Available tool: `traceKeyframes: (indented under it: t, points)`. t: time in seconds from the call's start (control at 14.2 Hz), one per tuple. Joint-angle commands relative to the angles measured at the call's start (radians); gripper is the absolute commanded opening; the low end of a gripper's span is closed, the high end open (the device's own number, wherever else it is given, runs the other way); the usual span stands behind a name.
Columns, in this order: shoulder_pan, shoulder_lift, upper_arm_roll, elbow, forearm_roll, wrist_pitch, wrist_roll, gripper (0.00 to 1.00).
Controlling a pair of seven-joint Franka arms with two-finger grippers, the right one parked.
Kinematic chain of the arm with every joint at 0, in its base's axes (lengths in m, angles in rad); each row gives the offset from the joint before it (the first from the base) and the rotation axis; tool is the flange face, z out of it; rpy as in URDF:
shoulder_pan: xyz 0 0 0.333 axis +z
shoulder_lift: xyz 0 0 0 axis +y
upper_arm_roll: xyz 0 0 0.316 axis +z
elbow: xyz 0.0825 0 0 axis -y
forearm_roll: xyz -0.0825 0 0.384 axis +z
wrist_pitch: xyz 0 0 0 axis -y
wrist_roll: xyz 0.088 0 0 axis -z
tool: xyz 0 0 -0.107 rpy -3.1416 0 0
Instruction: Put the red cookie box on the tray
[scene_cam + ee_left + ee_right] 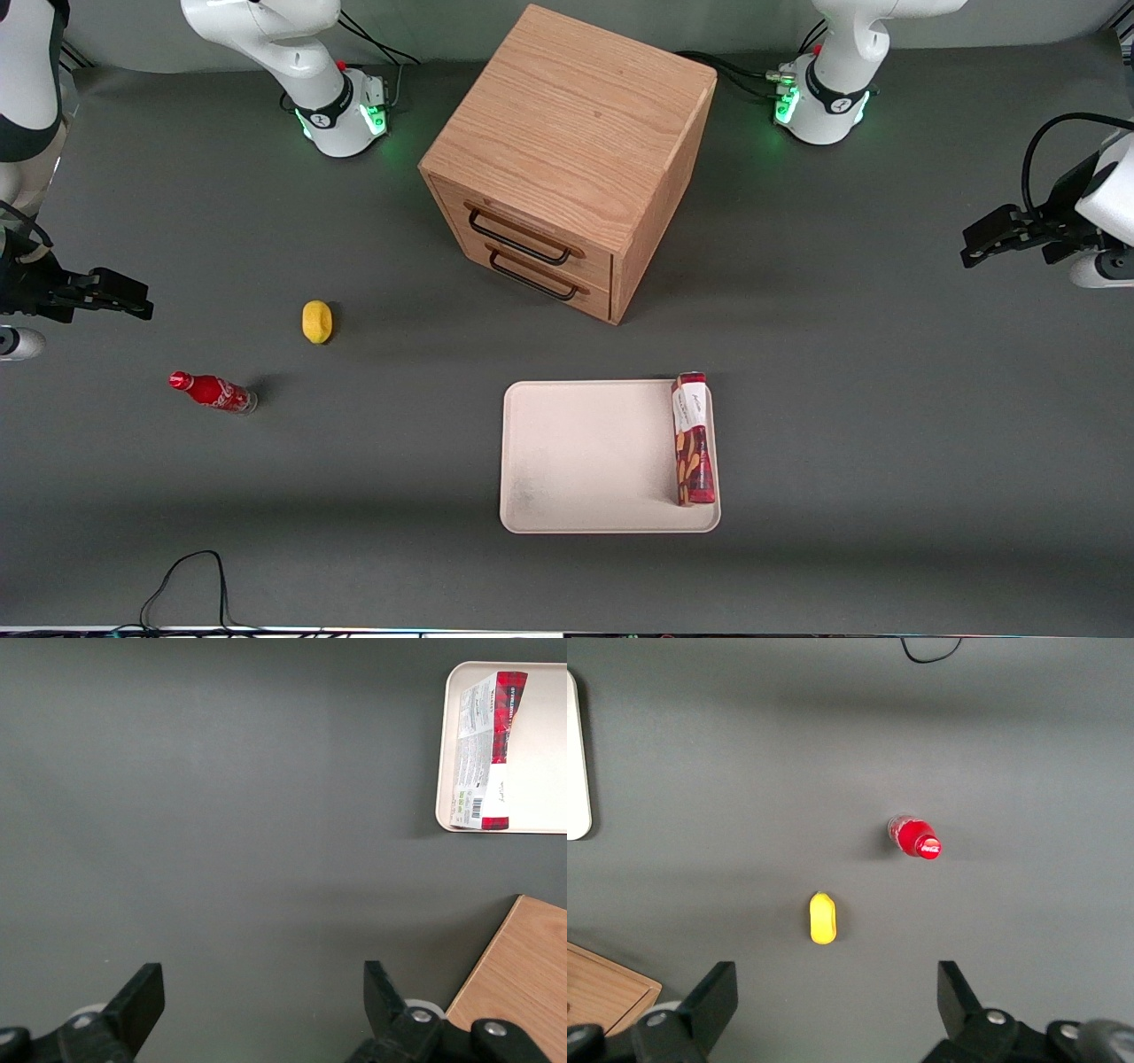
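Standing on its long narrow side inside the tray (585, 461), the red cookie box (692, 440) runs lengthwise along the tray's short edge at the working arm's end, touching or just beside the low rim there. Its white end points toward the drawer cabinet (567, 159) and reaches the tray corner nearest the cabinet; its red end with biscuit pictures stops short of the corner nearest the front camera.

Tray: pale cream-pink, rounded corners, set on the tabletop (886, 461) nearer the front camera than the cabinet; only the box lies in it.

Gripper (974, 245): the left arm's, raised at the working arm's end of the tabletop, well apart from tray and box, fingers spread wide with nothing between them; the wrist view shows bare mat under them.

Tabletop: dark grey matte covering, flat, with soft shadows.

Cabinet: light oak, two drawers with dark wire handles, turned at an angle.

Yellow object (317, 321): small, rounded, toward the parked arm's end.

Red soda bottle (213, 392): lying on its side, near the yellow object and nearer the front camera.

Black cable (190, 567): looped at the tabletop's edge nearest the front camera.
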Motion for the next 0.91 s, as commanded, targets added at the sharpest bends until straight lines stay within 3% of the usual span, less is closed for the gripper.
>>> traceKeyframes:
  t: [0.0, 0.84]
  points:
    - [0.006, -0.018, 0.000, -0.004, -0.005, -0.045, 0.032, 1.00]
    - [0.012, -0.020, 0.009, -0.001, 0.014, -0.089, 0.054, 1.00]
